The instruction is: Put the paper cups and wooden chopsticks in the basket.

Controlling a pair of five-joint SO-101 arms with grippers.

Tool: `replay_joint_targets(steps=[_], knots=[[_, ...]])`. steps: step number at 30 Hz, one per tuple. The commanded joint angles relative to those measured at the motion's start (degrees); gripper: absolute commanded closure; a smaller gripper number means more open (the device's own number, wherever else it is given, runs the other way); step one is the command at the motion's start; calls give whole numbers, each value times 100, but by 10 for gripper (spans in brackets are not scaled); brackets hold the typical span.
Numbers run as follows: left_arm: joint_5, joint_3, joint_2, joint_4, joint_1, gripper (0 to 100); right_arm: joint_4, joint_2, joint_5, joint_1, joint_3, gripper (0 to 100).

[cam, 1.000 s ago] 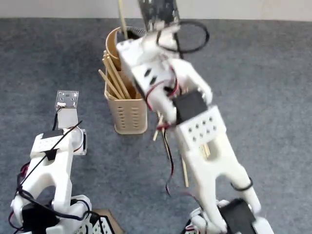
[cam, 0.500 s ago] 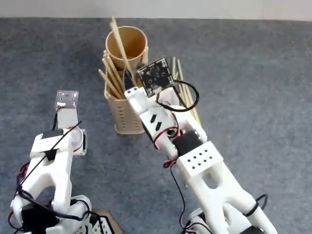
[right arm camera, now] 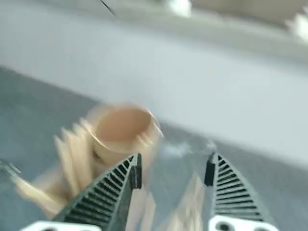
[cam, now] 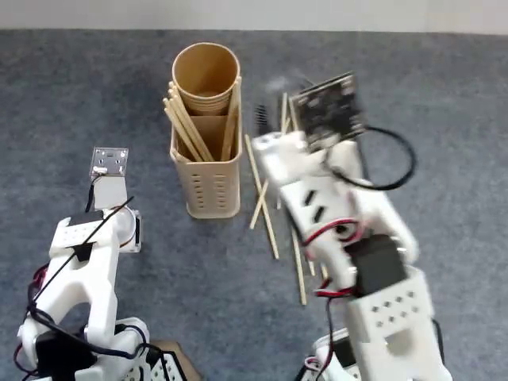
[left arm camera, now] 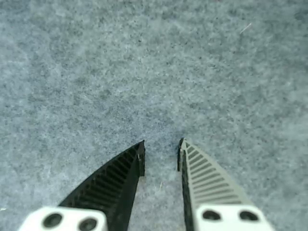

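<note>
You're mostly there: cups [cam: 206, 71] and some chopsticks [cam: 187, 131] sit in the basket [cam: 210, 190], but loose sticks [cam: 263, 200] lie on the bench [cam: 87, 87] just beside it. Right claw [right arm camera: 174, 168] and left claw [left arm camera: 161, 154] both gape empty

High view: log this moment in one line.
basket: paper cups, some chopsticks inside | loose chopsticks: on carpet beside basket | right claw: open, empty | left claw: open, over carpet

A grey, speckled carpet [cam: 429, 95] covers the whole work surface. Along its far edge runs a strip of pale, plain wall [cam: 357, 14]. The light is soft and even.
</note>
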Motion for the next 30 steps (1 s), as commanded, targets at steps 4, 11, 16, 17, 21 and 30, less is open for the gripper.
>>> replay_joint_targets(steps=[4, 11, 16, 17, 21, 30], knots=[[-70, -13, 13, -105, 145, 846, 1235, 1279, 870, 1525, 541, 794], [-70, -13, 13, -88, 145, 846, 75, 3125, 2040, 1569, 1657, 794], [-70, -13, 13, -88, 145, 846, -743, 3952, 2242, 1569, 1903, 794], [-70, -13, 13, -88, 145, 846, -787, 4101, 2233, 1569, 1903, 794], [-70, -13, 13, -88, 145, 846, -822, 4611, 2233, 1613, 1895, 807], [-70, -13, 13, -88, 145, 846, -831, 4734, 2224, 1789, 1877, 982]])
